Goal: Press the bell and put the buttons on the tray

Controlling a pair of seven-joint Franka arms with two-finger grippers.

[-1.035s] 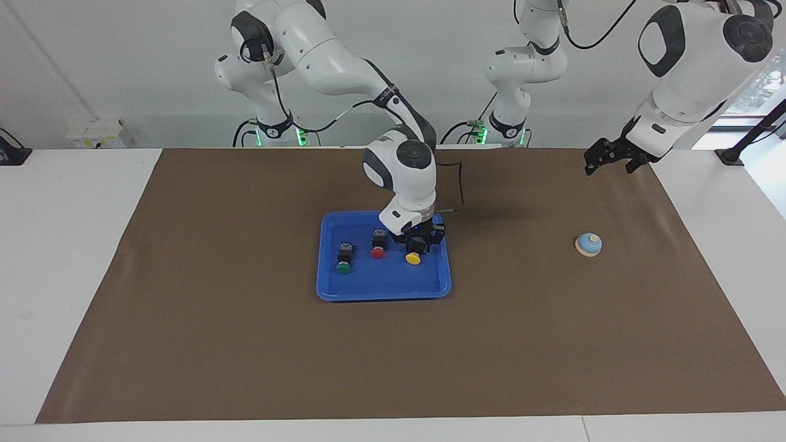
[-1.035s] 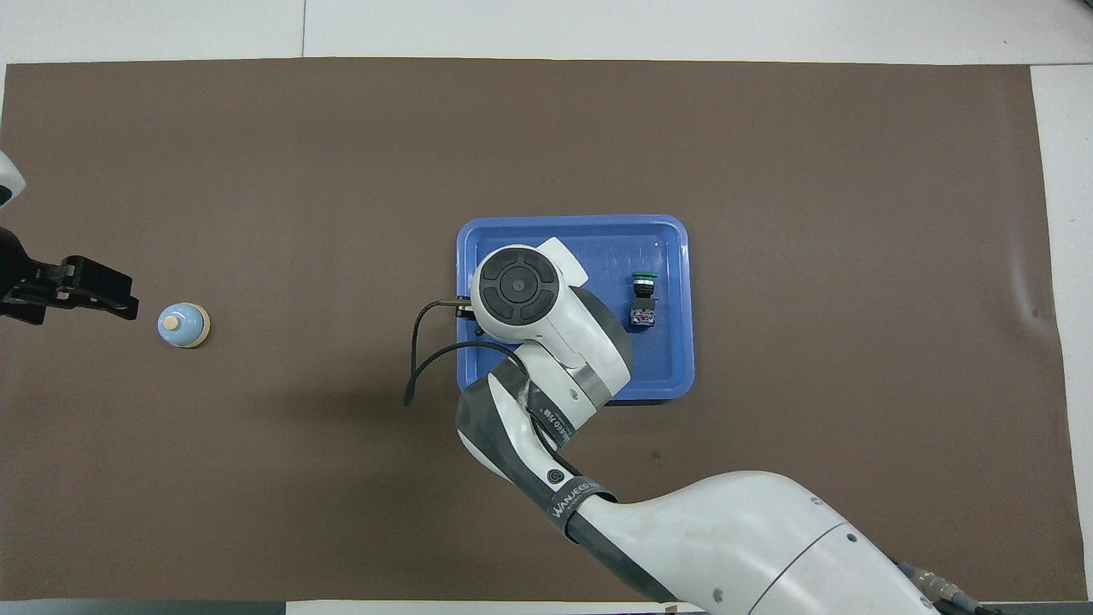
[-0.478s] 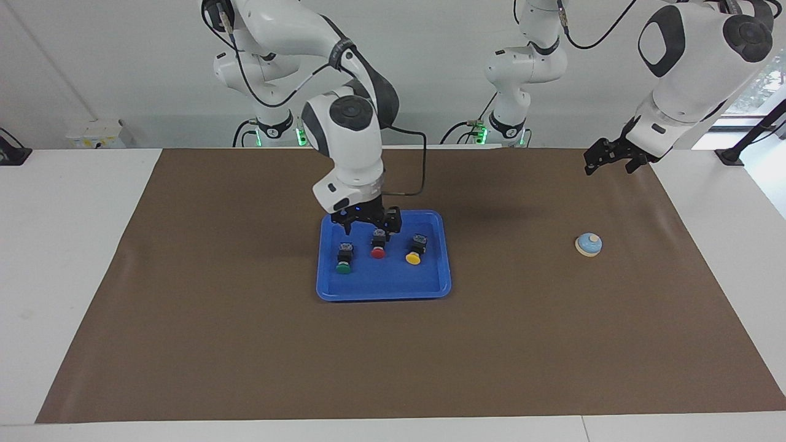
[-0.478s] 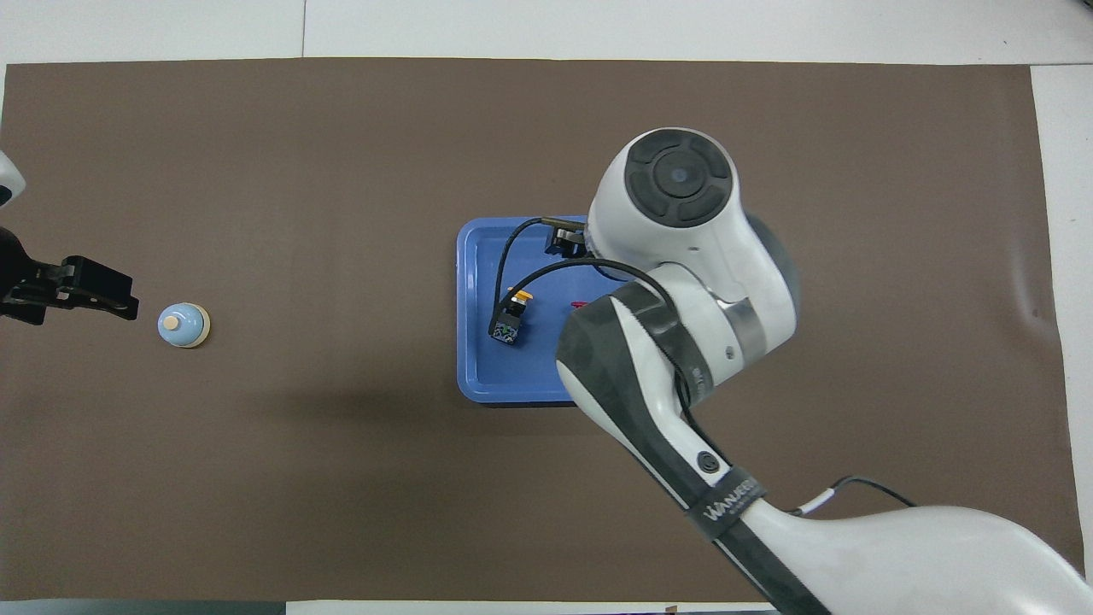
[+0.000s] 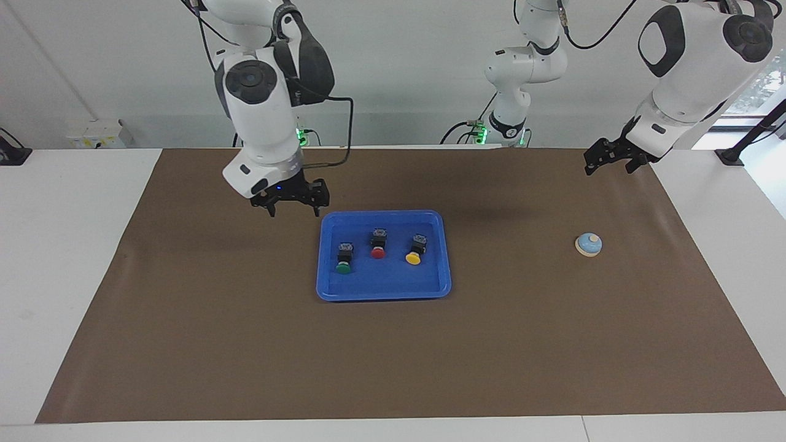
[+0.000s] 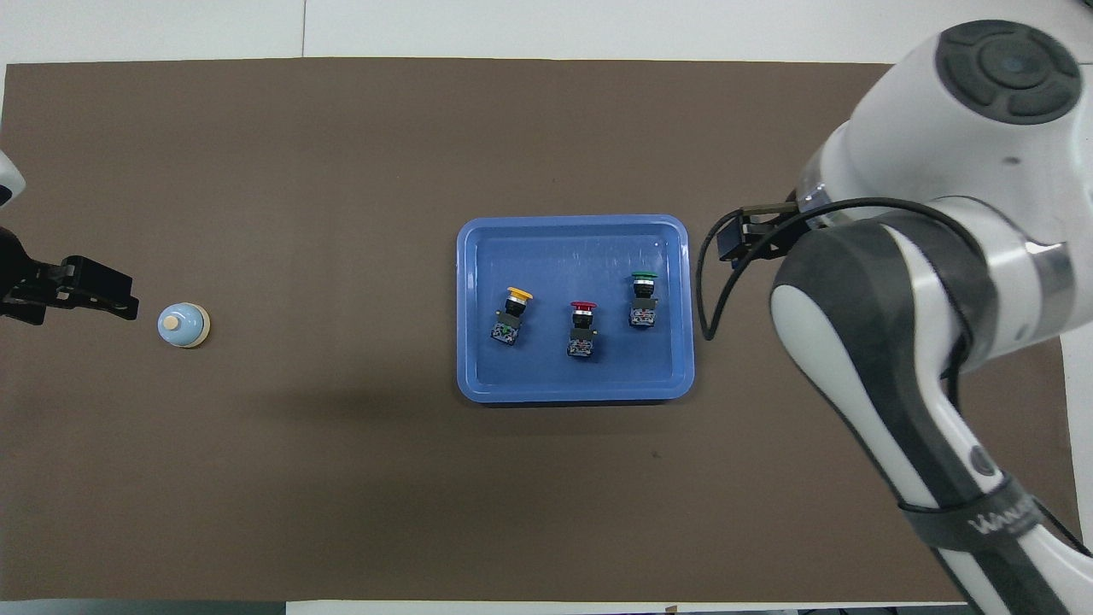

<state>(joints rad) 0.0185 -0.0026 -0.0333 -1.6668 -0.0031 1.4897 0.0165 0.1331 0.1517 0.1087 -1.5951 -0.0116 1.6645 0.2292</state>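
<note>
In the facing view, the tray (image 5: 384,285) sits mid-table on the brown mat (image 5: 245,344) and carries all three buttons in a row, apart from one another: the green button (image 5: 344,258) toward the right arm's end, the red button (image 5: 378,244) in the middle, the yellow button (image 5: 416,248) toward the left arm's end. The right gripper (image 5: 293,207) hangs above the mat just off the tray's corner, fingers spread and holding nothing. The left gripper (image 5: 608,164) hovers over the mat at the left arm's end; its fingers are apart. The bell (image 5: 588,244) stands on the mat farther from the robots than that gripper, with nothing touching it.

In the overhead view, the yellow button (image 6: 510,315), red button (image 6: 581,328) and green button (image 6: 642,297) all lie inside the tray (image 6: 572,389), so I judge the placing part done. The bell (image 6: 183,325) sits well below the left gripper (image 6: 94,291). Whether it has been rung cannot be read here; if not, that press is all that is left.
</note>
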